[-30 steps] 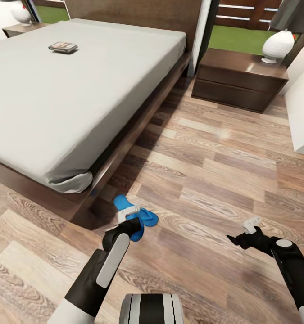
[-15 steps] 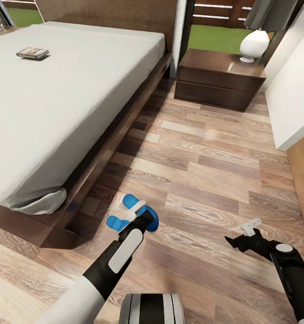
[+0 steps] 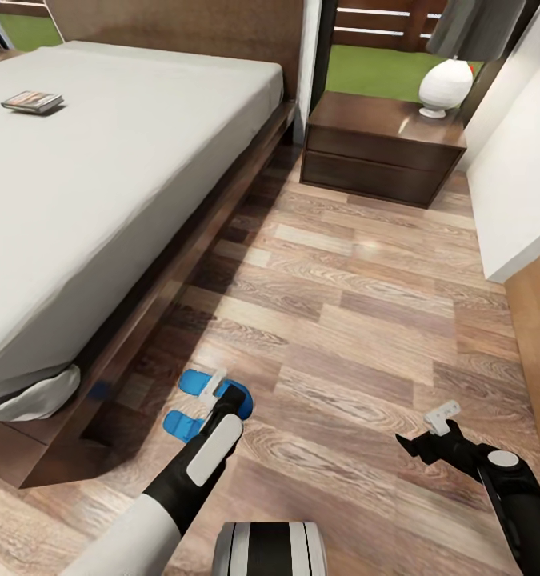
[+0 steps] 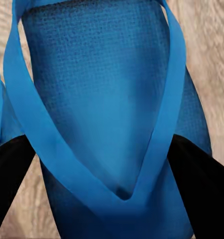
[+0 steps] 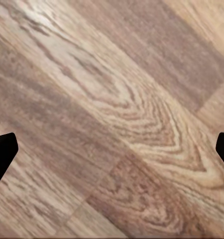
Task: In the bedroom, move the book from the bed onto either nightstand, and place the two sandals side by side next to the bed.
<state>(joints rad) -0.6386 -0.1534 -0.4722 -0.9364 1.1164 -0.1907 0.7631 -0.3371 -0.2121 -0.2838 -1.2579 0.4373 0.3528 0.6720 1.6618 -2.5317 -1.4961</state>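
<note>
Between left gripper fingers: blue sandal, clamped across the strap, strap V facing wrist camera; second sandal on plank floor just beside it, near bed corner; right gripper spread wide, holding nothing, hovering over bare floor, well apart; book on mattress far ahead of left gripper; nightstand with lamp far ahead of right gripper.

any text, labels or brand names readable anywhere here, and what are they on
None can be read.
The book on the bed: its cover shows a dark patch and pale bands, too small and blurred for any lettering.
The sandal between the left gripper's fingers: plain blue, no mark.
The nightstand and its lamp: no label.
</note>
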